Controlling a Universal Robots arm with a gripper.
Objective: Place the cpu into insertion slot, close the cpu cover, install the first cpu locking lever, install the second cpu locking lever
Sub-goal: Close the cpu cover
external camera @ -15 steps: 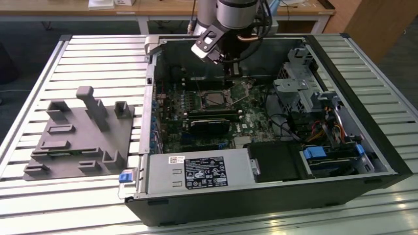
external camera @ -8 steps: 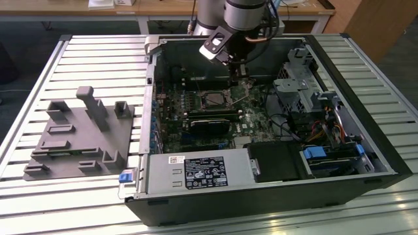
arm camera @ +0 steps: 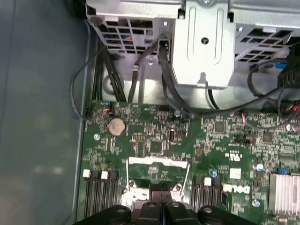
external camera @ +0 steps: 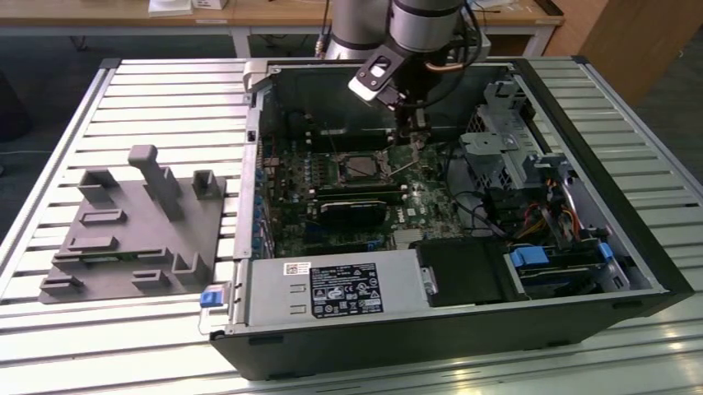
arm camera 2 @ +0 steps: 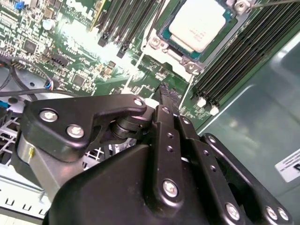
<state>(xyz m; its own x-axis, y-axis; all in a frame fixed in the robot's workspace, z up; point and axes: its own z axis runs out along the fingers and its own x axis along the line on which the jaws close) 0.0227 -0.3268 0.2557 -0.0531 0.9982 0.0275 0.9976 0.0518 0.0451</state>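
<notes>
Matte-black gripper (arm camera 2: 167,93) had its fingers pressed together with nothing between them, tips near the slot (arm camera 2: 164,36) on the green board (arm camera 2: 84,56). Cpu (arm camera 2: 199,23), a pale silver square, sat flat in the slot. Cover (arm camera: 158,161), a thin silver frame, stood open off it. Long black memory slots (arm camera 2: 243,51) flanked the slot. Perforated metal cage (arm camera: 204,42) and black cables (arm camera: 93,70) lay beyond.

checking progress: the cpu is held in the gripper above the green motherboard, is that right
Not quite: the cpu lies in the insertion slot, not in the gripper, as the second wrist view shows. The gripper is above the green motherboard.
</notes>
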